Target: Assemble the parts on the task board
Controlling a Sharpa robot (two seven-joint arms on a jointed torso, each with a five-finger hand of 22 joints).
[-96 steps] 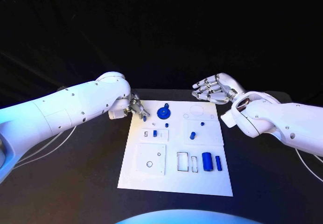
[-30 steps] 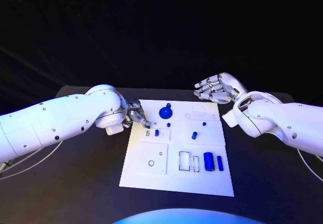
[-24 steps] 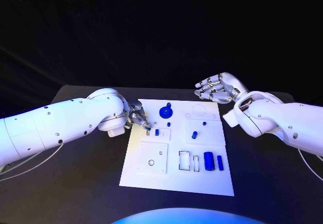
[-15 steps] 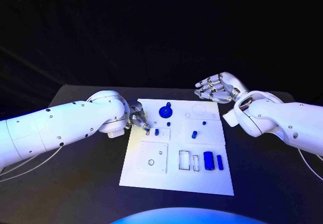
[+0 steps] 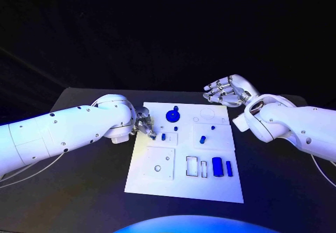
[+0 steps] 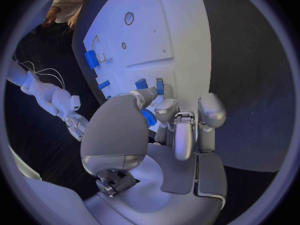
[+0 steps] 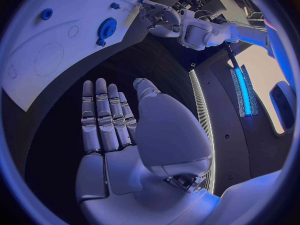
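The left hand (image 5: 143,122) works at the task board's (image 5: 183,190) upper-left edge, fingers curled over a small blue part (image 5: 163,137); whether it holds anything cannot be told. The right hand (image 5: 225,91) hovers beyond the far edge, fingers together, holding nothing. Next move, likely: seat that part squarely.

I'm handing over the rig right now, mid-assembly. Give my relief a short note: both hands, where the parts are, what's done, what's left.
Left hand: fingertips down at the task board's left edge, by a small blue part; whether it holds anything cannot be told.
Right hand: open, empty, raised beyond the board's far right corner.
Parts: blue gear at the far end; two blue cylinders near the right edge.
Done: unclear.
Left: several outlined slots look unfilled.
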